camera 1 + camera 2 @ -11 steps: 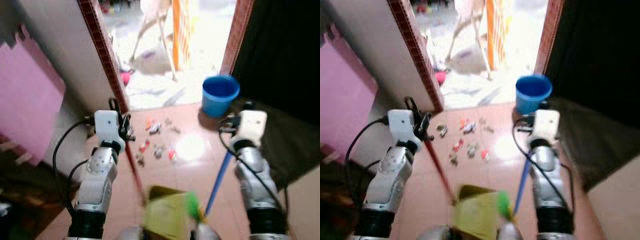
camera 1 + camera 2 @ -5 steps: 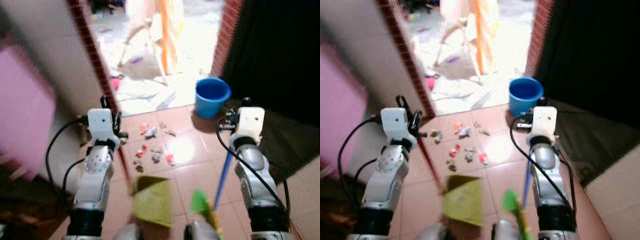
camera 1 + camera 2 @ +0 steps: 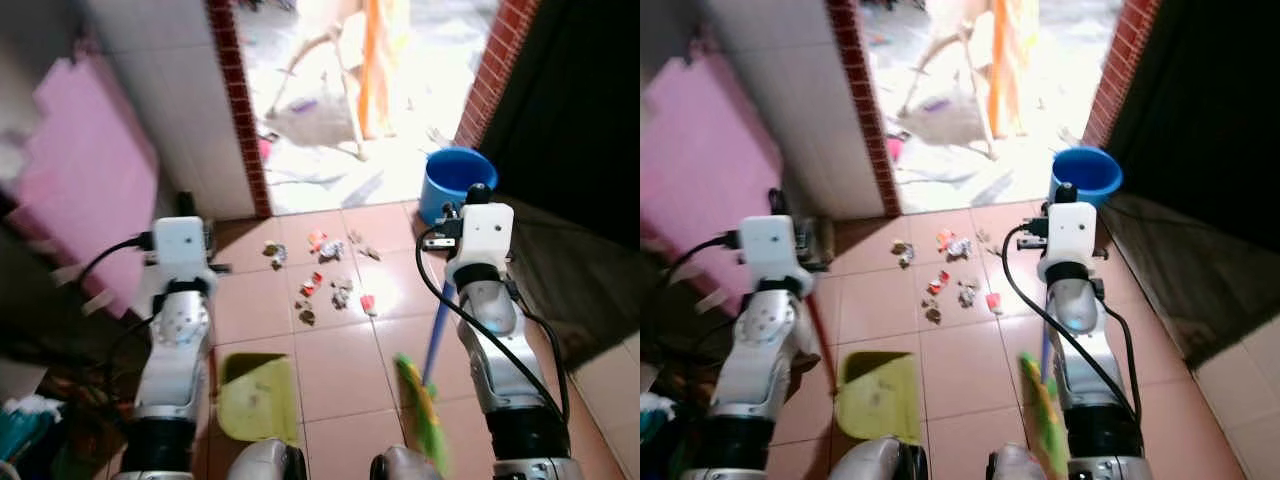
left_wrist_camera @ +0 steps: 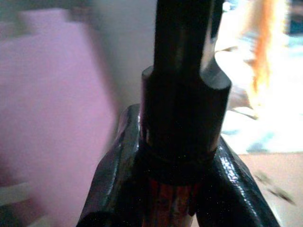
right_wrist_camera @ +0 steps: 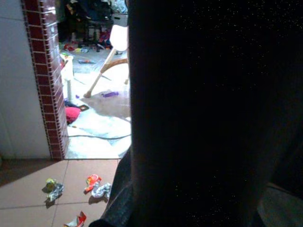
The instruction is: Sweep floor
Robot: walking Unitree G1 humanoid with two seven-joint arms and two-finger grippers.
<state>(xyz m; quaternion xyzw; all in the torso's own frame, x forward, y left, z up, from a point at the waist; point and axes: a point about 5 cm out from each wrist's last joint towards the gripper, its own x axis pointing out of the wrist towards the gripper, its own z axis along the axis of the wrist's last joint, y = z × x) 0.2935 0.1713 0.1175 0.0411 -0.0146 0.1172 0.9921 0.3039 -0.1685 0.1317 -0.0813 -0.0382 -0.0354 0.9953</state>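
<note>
Scattered litter [image 3: 331,281], small red and grey scraps, lies on the terracotta tiles just inside the doorway. My left gripper [image 4: 173,203] is shut on the red, black-capped handle [image 4: 182,118] of a yellow-green dustpan [image 3: 258,396], which sits low on the tiles near my left foot. My right gripper [image 3: 451,285] is shut on the blue handle [image 3: 436,335] of a broom. Its green bristles [image 3: 424,410] rest on the floor to the right of the dustpan. The litter lies ahead of both tools, untouched by either.
A blue bucket [image 3: 455,176] stands by the right brick doorpost [image 3: 495,70]. A pink foam mat [image 3: 85,200] leans on the left wall. Beyond the doorway is a bright yard with a wooden chair [image 3: 335,75]. Dark cloth [image 3: 590,260] lies on the right.
The view has swung as I moved. The dustpan has dropped to the left near the floor, and the broom head has drawn apart from it to the right.
</note>
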